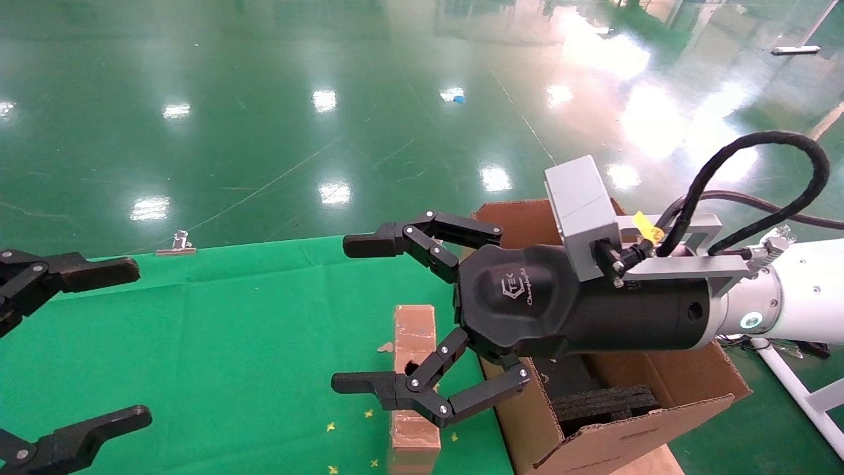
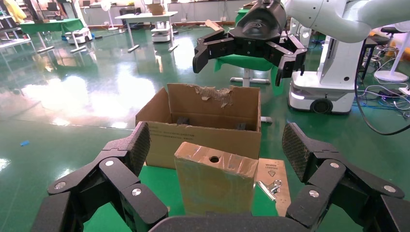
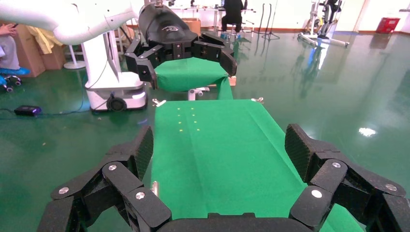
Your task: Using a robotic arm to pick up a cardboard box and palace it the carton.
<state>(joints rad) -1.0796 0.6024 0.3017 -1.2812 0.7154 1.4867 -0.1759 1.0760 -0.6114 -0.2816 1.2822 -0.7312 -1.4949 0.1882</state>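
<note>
Green cloth covers the bench (image 1: 217, 343), and the cardboard box (image 1: 414, 386) stands on it on its thin edge, the round hole in that edge turned upward. The right gripper (image 1: 369, 313) of the robotic arm (image 1: 801, 290) is held above the bench with its fingers spread wide; nothing is held between them. The cardboard box is seen just below and behind the lower finger (image 1: 359, 382) in the head view, and no contact between the two can be made out. The carton (image 1: 659, 389) stands just beside the cardboard box, under the black wrist of the same arm, with black foam blocks (image 1: 603, 402) inside it. One of its flaps is shown torn and ragged in the left wrist view (image 2: 215, 94).

The left gripper (image 1: 99, 343) is kept at the opposite side of the bench, well apart from the cardboard box, its fingers likewise spread and empty. From its wrist camera the cardboard box (image 2: 215, 176) is seen directly ahead between the spread fingers (image 2: 133, 145), with the carton behind it. A metal binder clip (image 1: 177, 245) is fixed at the far edge of the cloth.
</note>
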